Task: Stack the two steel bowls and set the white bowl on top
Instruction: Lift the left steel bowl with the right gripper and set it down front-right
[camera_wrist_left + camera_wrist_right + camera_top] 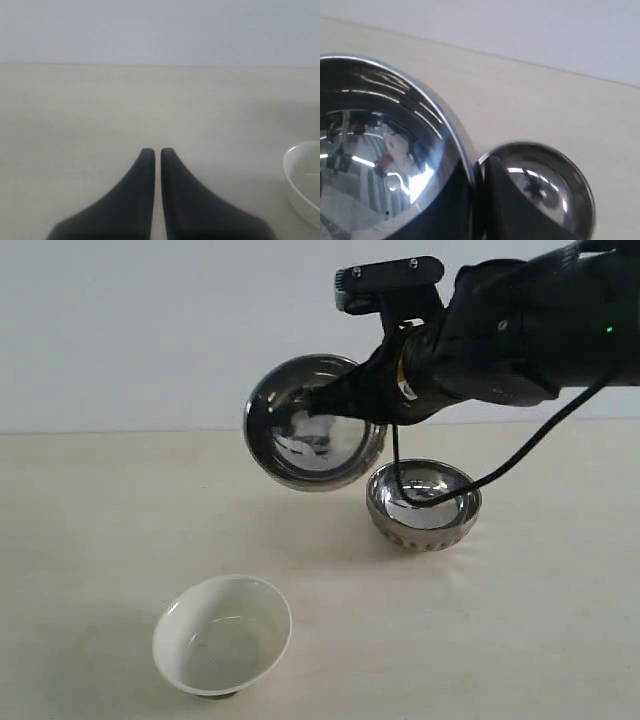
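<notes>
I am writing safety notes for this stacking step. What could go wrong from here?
1. The right gripper pinches only the rim of the lifted bowl, which hangs tilted; it may slip.
2. Lowered tilted, it may knock the lower bowl aside instead of nesting.
3. The cable seems to dip into the lower bowl and might get trapped between the two.

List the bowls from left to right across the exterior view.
white bowl → lifted steel bowl → ribbed steel bowl
</notes>
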